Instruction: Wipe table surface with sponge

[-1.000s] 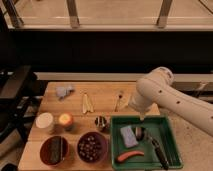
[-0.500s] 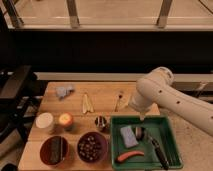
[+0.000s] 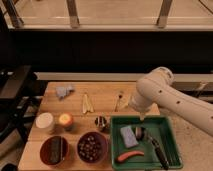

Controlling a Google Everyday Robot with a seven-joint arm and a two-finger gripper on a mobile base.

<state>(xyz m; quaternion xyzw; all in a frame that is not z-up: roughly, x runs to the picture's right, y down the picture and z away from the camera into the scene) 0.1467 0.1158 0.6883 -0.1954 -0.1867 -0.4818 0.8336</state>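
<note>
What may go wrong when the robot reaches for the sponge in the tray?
The gripper hangs over the green tray, where the sponge lies close beside a black-handled brush; it might catch the brush instead. The metal cup stands right beside the tray, so a sweep onto the table could knock it.

Light was dim and warm, best on the table (image 3: 107,102) at 6 o'clock; a near-black band crossed above it. The pale arm (image 3: 165,95) at 3 o'clock was brightest. Everything was soft and grainy, including the gripper (image 3: 142,118) at 4 o'clock over the tray (image 3: 170,126).
</note>
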